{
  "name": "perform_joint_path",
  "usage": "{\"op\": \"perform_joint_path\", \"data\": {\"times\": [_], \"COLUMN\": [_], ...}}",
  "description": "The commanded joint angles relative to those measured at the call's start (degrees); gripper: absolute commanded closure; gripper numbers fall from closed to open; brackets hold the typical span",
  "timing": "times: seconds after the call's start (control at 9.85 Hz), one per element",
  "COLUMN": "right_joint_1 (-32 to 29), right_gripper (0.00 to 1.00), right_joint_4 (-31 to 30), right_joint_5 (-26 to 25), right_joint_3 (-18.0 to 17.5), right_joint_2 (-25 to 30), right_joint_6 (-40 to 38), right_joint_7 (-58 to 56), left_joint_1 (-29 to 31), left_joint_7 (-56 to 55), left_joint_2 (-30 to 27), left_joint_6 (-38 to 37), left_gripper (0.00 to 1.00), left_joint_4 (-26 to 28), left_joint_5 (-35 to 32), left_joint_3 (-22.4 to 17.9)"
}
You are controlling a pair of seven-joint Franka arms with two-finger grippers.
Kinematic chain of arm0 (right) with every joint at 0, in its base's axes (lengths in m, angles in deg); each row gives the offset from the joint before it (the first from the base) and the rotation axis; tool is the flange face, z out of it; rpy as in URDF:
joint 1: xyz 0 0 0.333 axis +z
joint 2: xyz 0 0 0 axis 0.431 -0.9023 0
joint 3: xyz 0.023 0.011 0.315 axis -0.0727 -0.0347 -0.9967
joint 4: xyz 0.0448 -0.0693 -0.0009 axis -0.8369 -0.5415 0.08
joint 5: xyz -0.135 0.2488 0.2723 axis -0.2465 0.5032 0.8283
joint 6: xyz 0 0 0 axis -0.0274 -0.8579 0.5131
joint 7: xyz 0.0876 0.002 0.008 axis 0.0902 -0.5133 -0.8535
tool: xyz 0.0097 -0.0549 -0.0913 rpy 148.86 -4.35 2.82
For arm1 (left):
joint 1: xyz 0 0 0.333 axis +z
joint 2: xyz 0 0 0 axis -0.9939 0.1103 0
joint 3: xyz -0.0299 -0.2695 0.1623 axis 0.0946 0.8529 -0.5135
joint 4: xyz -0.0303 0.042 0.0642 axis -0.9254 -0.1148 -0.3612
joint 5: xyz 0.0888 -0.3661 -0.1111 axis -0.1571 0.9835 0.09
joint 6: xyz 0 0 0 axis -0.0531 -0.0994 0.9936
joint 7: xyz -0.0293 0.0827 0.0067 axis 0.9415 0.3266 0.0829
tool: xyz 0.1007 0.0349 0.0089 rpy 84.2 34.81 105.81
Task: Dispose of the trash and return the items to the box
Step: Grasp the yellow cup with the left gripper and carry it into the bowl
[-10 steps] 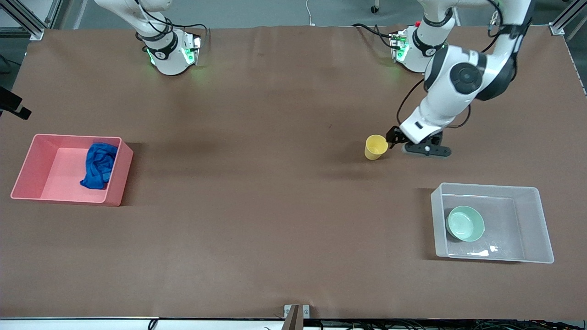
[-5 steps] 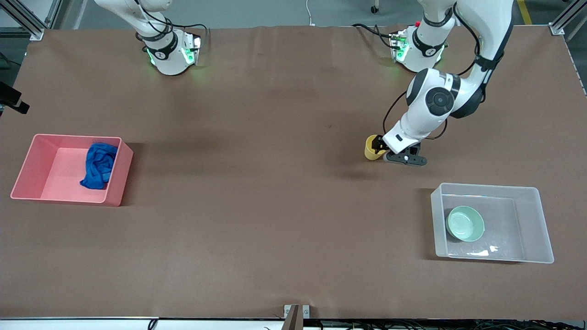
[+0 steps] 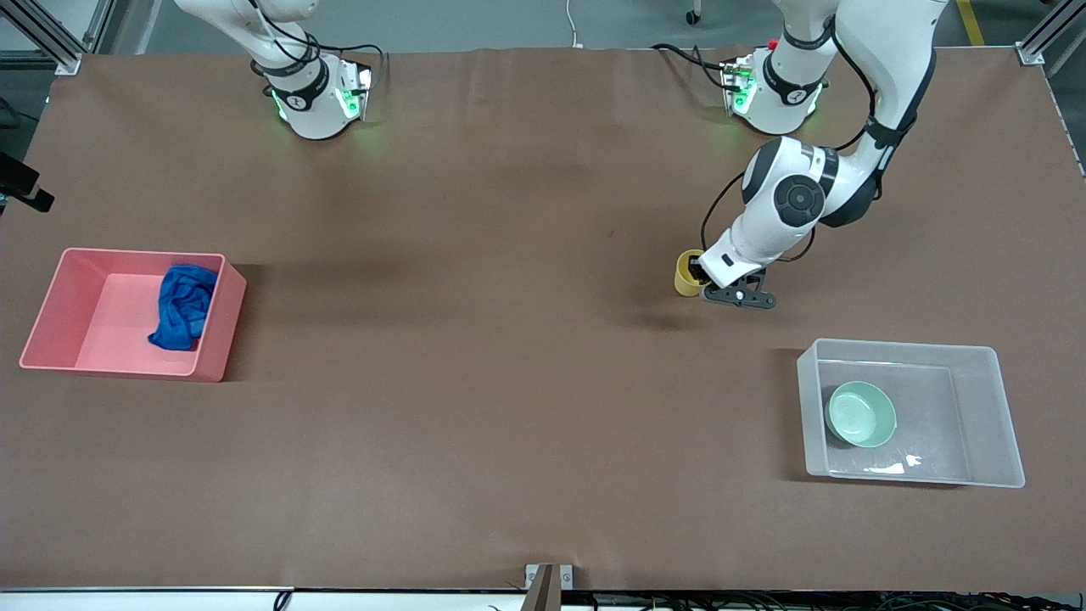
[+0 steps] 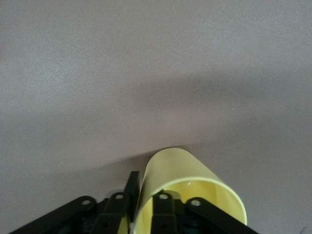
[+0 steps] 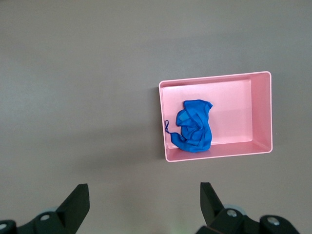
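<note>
Left gripper [image 3: 697,273] pinched shut on the yellow cup's [image 3: 685,273] rim wall, cup on the table farther from camera than the clear bin [image 3: 991,416]; lift straight, keep it upright, release beside the green bowl [image 3: 860,413]; right gripper [image 5: 141,197] waits, wide open and empty, over the pink bin [image 5: 261,114].
</note>
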State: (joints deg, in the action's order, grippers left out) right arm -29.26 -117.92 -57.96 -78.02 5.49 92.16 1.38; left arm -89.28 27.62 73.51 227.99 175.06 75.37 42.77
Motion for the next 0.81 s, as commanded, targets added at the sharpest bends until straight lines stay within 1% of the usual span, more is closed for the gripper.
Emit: {"op": "perform_joint_path", "data": {"times": [0.0, 0.1, 0.2, 0.3, 0.41, 0.51, 0.71], "right_joint_1": [-0.32, -0.32, -0.32, -0.32, -0.4, -0.4, -0.32], "right_gripper": [0.0, 0.0, 0.0, 0.0, 0.0, 0.0, 0.0], "right_joint_4": [0.72, 0.72, 0.72, 0.81, 0.73, 0.72, 0.72], "right_joint_5": [0.49, 0.22, 0.22, 0.22, 0.13, 0.13, 0.13], "right_joint_3": [-0.06, -0.06, -0.06, -0.06, -0.06, -0.06, -0.06], "right_joint_2": [-0.34, -0.34, -0.34, -0.34, -0.34, -0.34, -0.25], "right_joint_6": [-0.18, -0.61, -0.7, -0.71, -0.71, -0.71, -0.79], "right_joint_7": [-0.52, -0.52, -0.52, -0.6, -0.6, -0.6, -0.6], "left_joint_1": [0.07, 0.33, 0.51, 0.42, 0.51, 0.51, 0.69], "left_joint_7": [-1.9, -1.56, -1.12, -0.59, 0.89, 3.78, 4.95], "left_joint_2": [-3.57, -6.2, -8.66, -9.3, -8.26, -5.9, 1.81], "left_joint_6": [-5.11, -7.14, -8.29, -9.43, -11.53, -12.16, -13.12], "left_gripper": [0.98, 0.99, 0.99, 0.99, 0.99, 0.99, 0.99], "left_joint_4": [0.65, 0.21, -1.27, -4.59, -9.33, -14.33, -25.05], "left_joint_5": [-0.09, -0.09, 0.0, 0.0, 0.0, 0.0, 0.7], "left_joint_3": [0.41, 0.06, -1.16, -4.65, -8.0, -12.12, -17.76]}}
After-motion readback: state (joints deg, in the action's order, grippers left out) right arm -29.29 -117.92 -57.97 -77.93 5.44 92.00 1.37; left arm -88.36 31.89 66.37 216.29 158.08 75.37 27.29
